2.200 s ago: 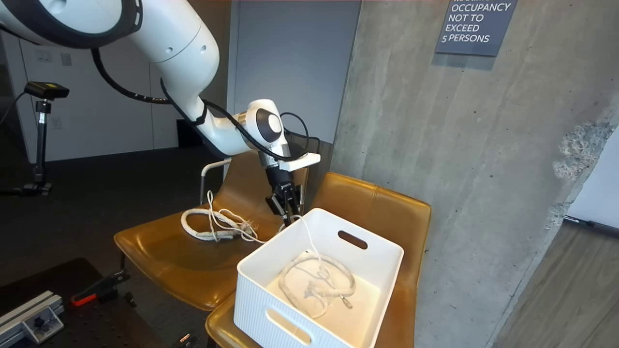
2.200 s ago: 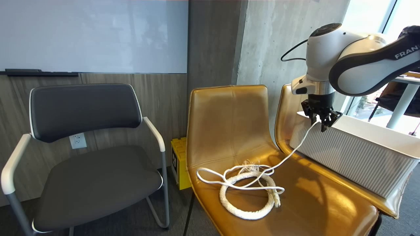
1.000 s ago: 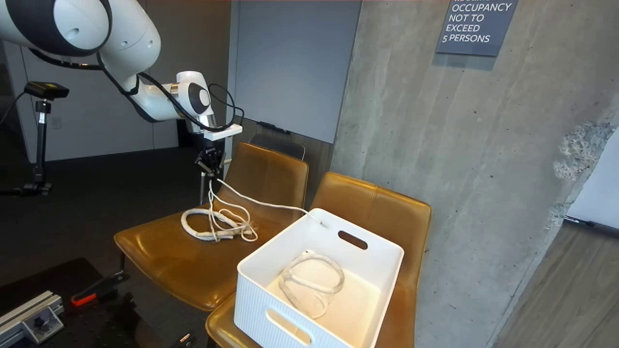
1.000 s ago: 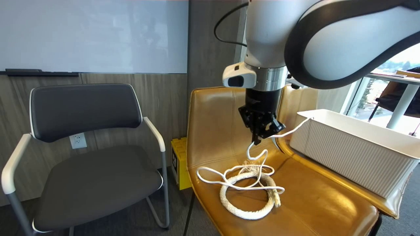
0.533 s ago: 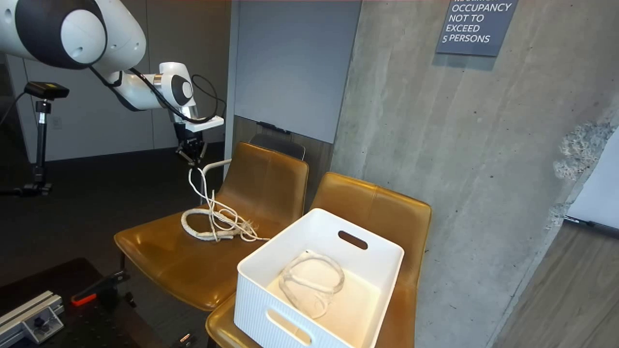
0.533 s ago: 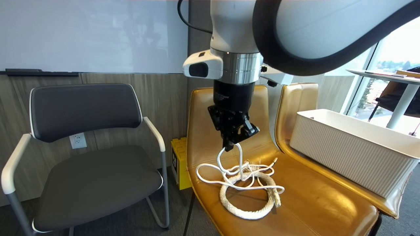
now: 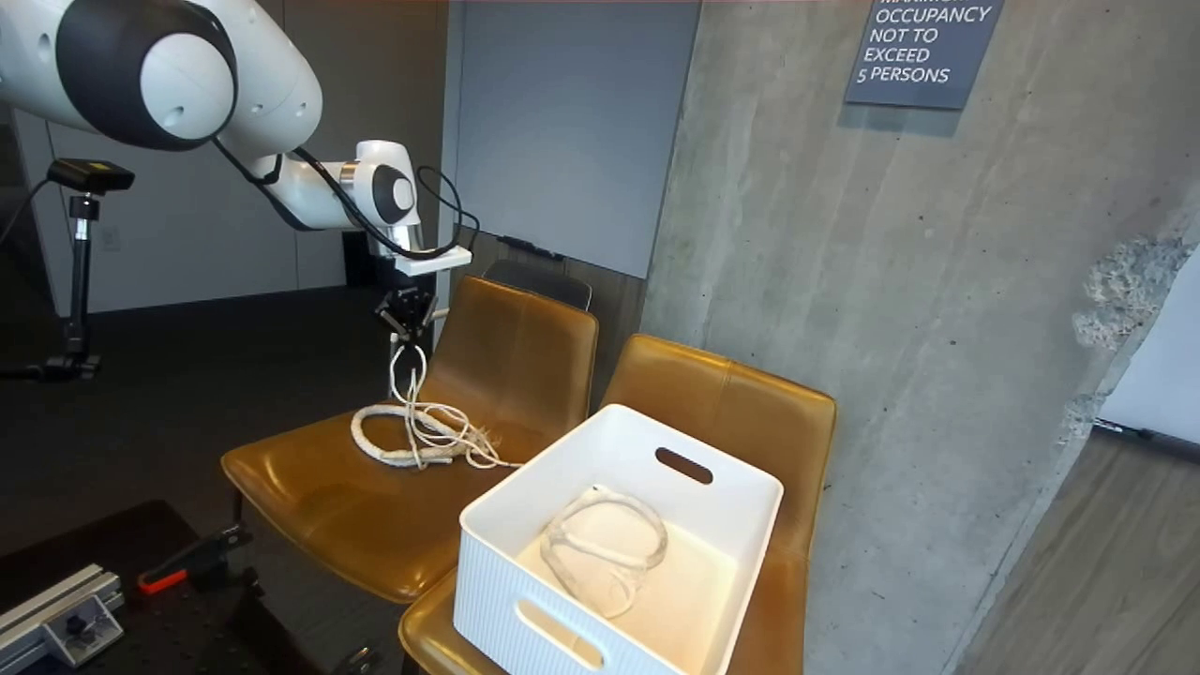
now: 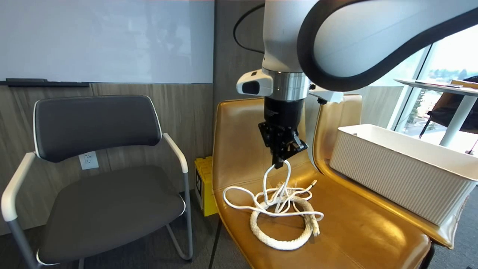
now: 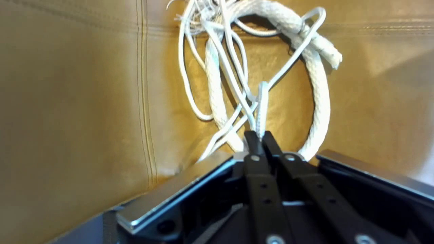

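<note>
My gripper (image 9: 260, 137) is shut on a thin white cord (image 9: 262, 105), pinched between its fingertips. In both exterior views the gripper (image 8: 278, 164) points down above the tan chair (image 8: 351, 224), and the cord (image 8: 266, 181) hangs from it in a narrow loop. Below, the cord's slack lies tangled over a thick white rope coil (image 8: 282, 244) with a frayed end. One cord end (image 8: 313, 183) rests on the seat behind the coil. In the wrist view the thick rope (image 9: 320, 101) curves under the fingers, which partly hide it.
A white ribbed box (image 7: 497, 572) stands on the neighbouring tan chair (image 7: 750, 394), with another pale rope coil (image 7: 642, 565) inside. A grey chair (image 8: 108, 209) and a yellow case (image 8: 207, 186) are nearby. A concrete wall (image 7: 900, 309) rises behind.
From the box's edge, my gripper has moved over the coil's chair, drawing the cord out of the box. The cord's end dropped onto the seat. Lately the gripper shifted slightly back.
</note>
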`<state>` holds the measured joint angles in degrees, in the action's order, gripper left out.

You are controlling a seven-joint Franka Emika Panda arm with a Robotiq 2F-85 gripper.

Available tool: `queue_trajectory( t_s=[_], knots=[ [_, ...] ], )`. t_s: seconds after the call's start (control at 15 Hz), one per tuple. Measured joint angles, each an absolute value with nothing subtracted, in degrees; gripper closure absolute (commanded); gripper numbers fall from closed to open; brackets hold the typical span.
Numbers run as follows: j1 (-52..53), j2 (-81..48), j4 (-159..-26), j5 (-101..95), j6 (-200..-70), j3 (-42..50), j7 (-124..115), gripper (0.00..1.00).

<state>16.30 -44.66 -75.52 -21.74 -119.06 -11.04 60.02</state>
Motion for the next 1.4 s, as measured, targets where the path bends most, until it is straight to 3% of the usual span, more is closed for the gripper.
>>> queue_trajectory(
  t_s=[0.6,1.4],
  knots=[
    [8.3,-36.6,-83.2,-15.6,-122.0,-11.1,60.1,0.0],
    [-7.5,-8.6,-115.4,-8.4,-137.8,-4.5,78.7,0.0]
  ],
)
